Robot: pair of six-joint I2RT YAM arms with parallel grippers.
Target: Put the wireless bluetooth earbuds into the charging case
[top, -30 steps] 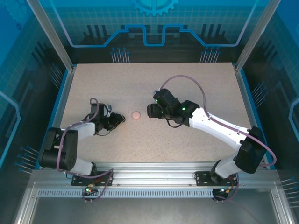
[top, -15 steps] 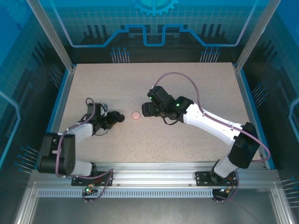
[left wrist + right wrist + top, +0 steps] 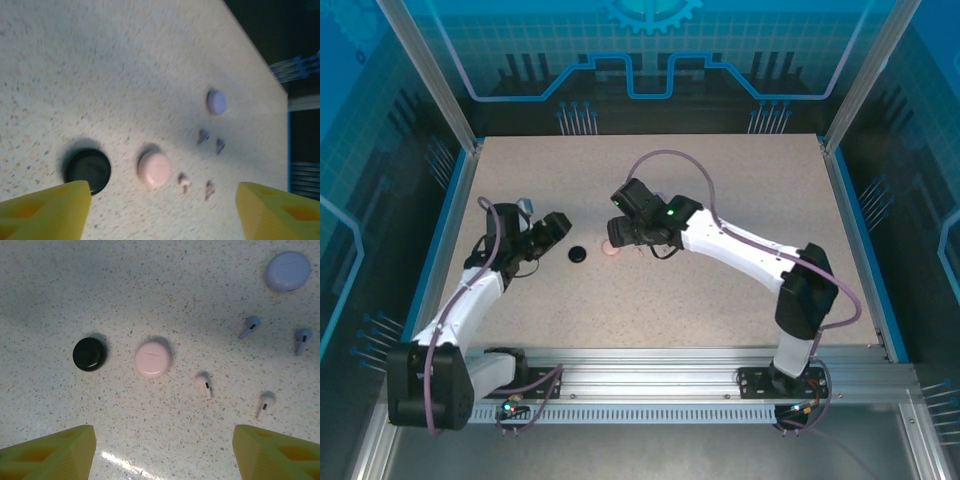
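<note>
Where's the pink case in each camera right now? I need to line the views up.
Top external: pink case at mid-table, just right of the black case.
Left wrist: pink case low centre, black case on its left.
Right wrist: pink case centre-left, black case on its left.
Shared landmark: the black case, left of it in every view.

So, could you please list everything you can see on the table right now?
black case: one, black, round, left of the pink case
pink case: one, pale pink, round, mid-table
purple case: one, pale purple, round, farther right
pink earbuds: two, pale pink, loose, right of the pink case
purple earbuds: two, purple, loose, near the purple case
table: one, speckled beige
left gripper: one, yellow fingers, open
right gripper: one, yellow fingers, open
</note>
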